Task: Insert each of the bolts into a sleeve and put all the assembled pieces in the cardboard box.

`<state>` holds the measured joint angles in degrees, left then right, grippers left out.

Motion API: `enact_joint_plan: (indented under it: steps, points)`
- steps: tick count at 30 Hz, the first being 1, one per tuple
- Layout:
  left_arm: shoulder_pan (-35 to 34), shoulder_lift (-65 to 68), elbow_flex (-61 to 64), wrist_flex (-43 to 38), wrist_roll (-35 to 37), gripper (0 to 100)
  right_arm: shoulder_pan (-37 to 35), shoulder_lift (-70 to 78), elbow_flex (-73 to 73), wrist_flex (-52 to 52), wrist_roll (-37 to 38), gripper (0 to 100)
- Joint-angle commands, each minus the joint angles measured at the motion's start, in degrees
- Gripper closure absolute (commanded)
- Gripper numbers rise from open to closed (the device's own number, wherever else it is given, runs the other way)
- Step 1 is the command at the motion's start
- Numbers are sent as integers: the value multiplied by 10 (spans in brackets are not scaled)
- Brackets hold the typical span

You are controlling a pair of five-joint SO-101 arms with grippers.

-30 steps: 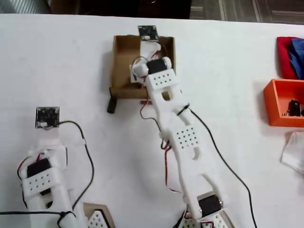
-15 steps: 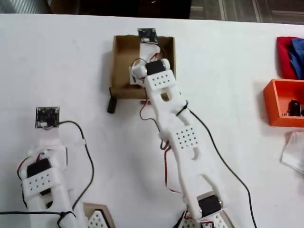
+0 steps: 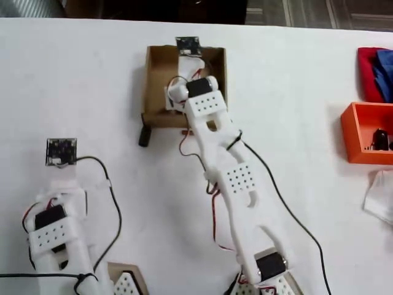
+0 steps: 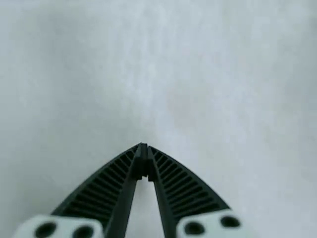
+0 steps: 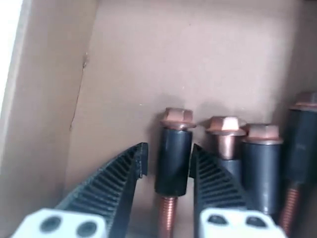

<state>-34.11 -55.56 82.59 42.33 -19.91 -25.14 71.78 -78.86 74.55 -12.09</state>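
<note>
I've got a copper bolt seated in its black sleeve (image 5: 173,158), lying on the floor of the cardboard box (image 5: 59,99). My right gripper (image 5: 168,151) straddles it with the fingers spread. There's a clear gap on one side, while the other finger is right against the sleeve, so I'm not clamping it. Three more assembled pieces (image 5: 262,168) lie just beside it in the same box, hex heads all pointing the same way.

From overhead, the box sits upper centre of the frame, and my right arm (image 3: 233,172) stretches up to it from the bottom edge. A small black cylinder (image 3: 144,135) lies on the table just off the box's lower left corner.

My left gripper (image 4: 142,153) is pinched closed on nothing, tips meeting above the plain white table (image 3: 295,80), down in the lower left.

At the right edge there's an orange bin (image 3: 362,141) with something dark inside, a red and blue cloth (image 3: 374,74) above it and crumpled white material (image 3: 381,196) below. Dark floor runs along the top, beyond the table.
</note>
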Motion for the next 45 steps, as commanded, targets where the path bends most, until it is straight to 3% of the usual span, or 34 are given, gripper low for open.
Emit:
enact_joint_plan:
  steps: [1,7,17,21,25,30,36,45]
  points:
    - [-4,-8,-2,-9,-1,974,19,-20,-59,9,-2,893]
    - [-4,-8,-2,-9,-1,974,17,-50,-173,102,-2,893]
    - [-4,-8,-2,-9,-1,974,-7,-145,-156,271,-2,893]
    - [-4,-8,-2,-9,-1,974,-40,-196,-110,271,-4,893]
    - [-4,-8,-2,-9,-1,974,-107,-306,27,271,-11,891]
    - [-29,-8,-7,-9,18,974,-146,-412,255,246,-131,873]
    - [-176,-7,-12,-60,144,972,-181,-391,347,160,-160,788]
    - [-169,-8,-3,-67,153,972,-182,-280,347,35,-161,848]
